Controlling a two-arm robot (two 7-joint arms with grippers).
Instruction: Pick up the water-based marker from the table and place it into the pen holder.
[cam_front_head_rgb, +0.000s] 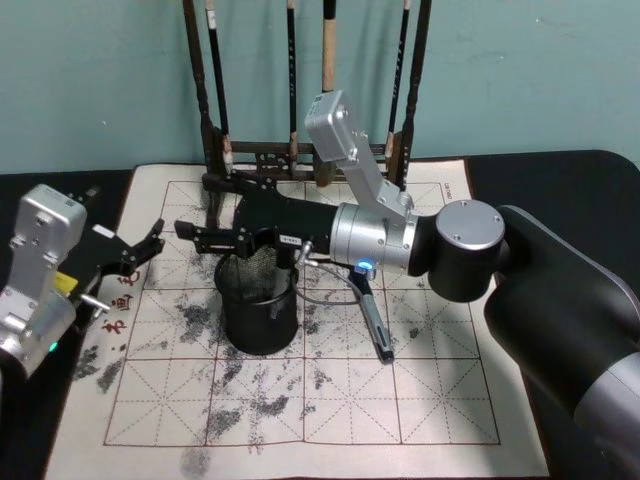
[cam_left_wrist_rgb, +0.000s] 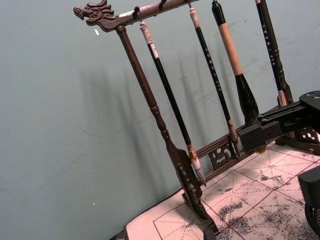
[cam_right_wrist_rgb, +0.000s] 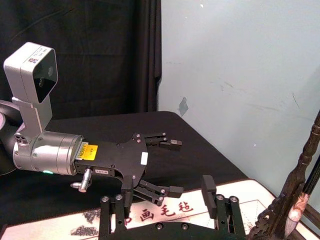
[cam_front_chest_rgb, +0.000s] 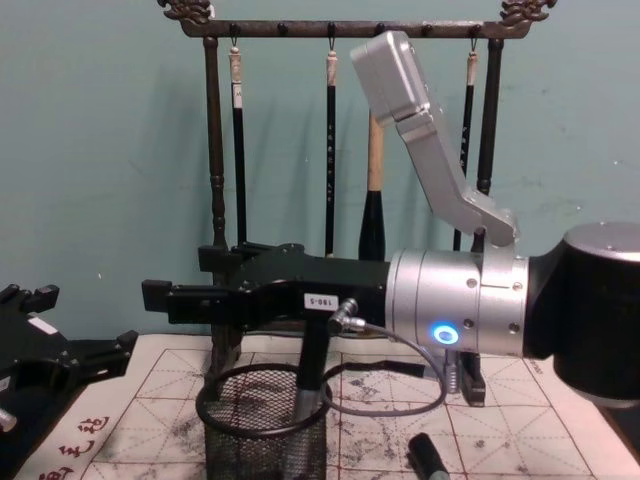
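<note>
Right gripper (cam_front_head_rgb: 200, 238) spread empty over pen holder (cam_front_head_rgb: 255, 330), marker (cam_front_chest_rgb: 312, 365) standing inside, likely released; left gripper (cam_front_head_rgb: 150, 245) open, idle left.

Small black wire-mesh cylinder pen holder (cam_front_head_rgb: 257, 318); cream paper mat (cam_front_head_rgb: 420, 390) with reddish grid lines, black ink blotches and red characters (cam_front_head_rgb: 122, 312) at its nine o'clock edge; flat black bench (cam_front_head_rgb: 560, 175).
</note>
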